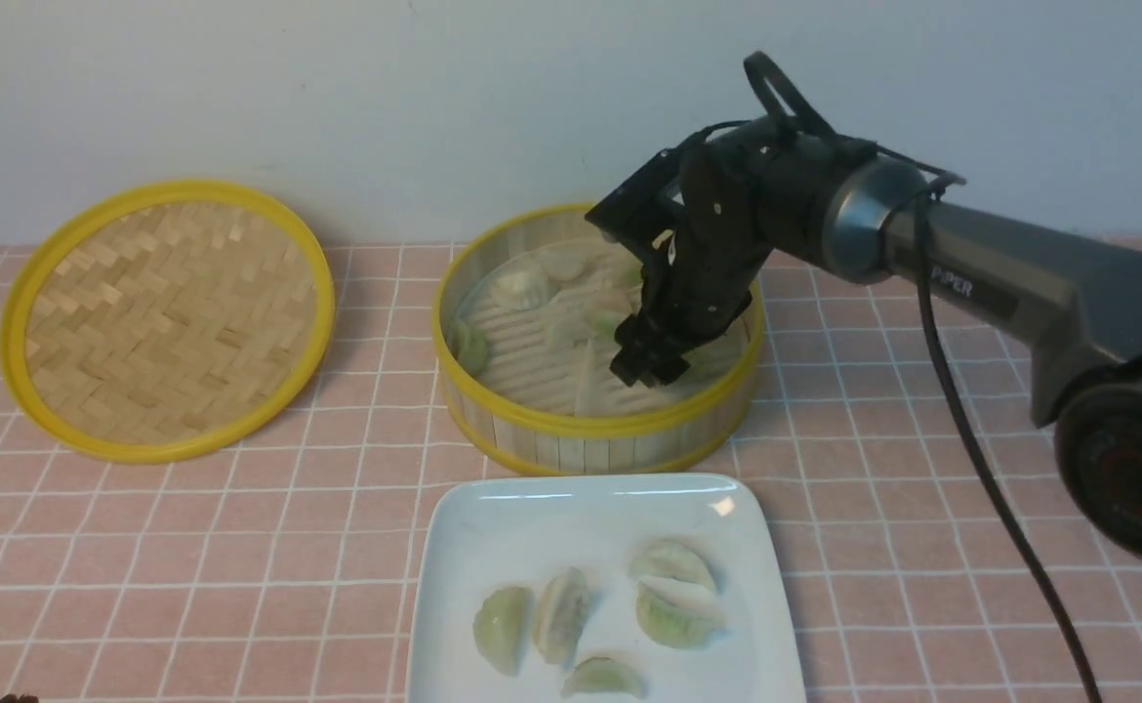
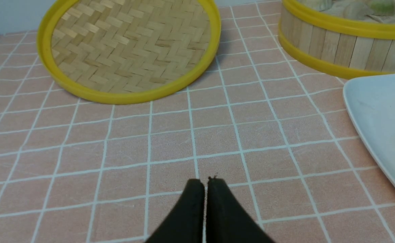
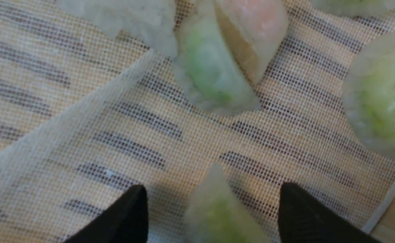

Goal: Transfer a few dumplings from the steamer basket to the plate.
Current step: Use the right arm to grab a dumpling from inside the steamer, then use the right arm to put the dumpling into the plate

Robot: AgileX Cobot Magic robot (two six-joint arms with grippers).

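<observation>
straddling a dumpling in the basket, the right gripper has its jaws apart, untouching; soft, light, likely slippery and tearable, it wants a gentle pinch across its plump middle.

The table cover is pink with a grid of thin white lines. The steamer basket has light wooden slats between two yellow rims, the lid shows a pale herringbone weave inside a yellow ring, and the plate is glossy white. The dumplings are pale white with green shining through, one pinkish dumpling differs from them, the mesh sheet is white, and the right gripper is black.
</observation>
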